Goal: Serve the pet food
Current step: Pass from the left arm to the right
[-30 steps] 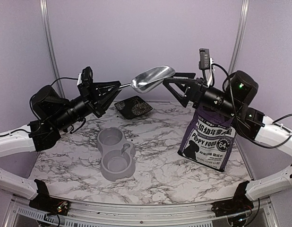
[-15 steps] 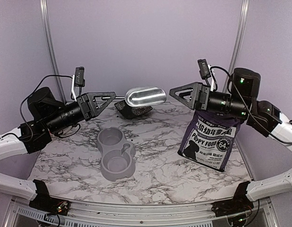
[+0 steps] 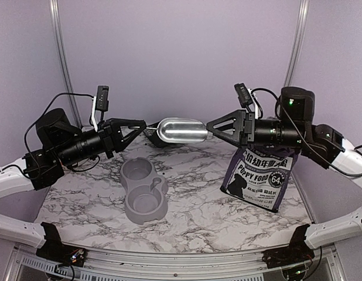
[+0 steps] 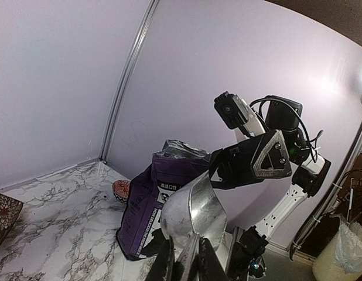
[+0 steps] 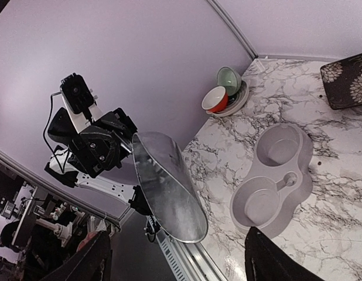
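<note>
The left gripper (image 3: 141, 124) pinches the handle of the metal scoop (image 3: 181, 130), which points at the right gripper (image 3: 211, 125), whose 2 fingers stand spread just beyond it. Below that gripper stands the purple bag (image 3: 260, 175), with the pet food out of sight inside.

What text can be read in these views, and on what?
"PUPPY FOOD": front of the bag, top view.
"64": round badge on the bag; the mark after it is too small to read.
Chinese lines above and below it on the bag: "幼年" can be read above, the rest is too blurred to read.
Bag label in the left wrist view: too small to read.
Scoop, bowl: no text visible.
</note>
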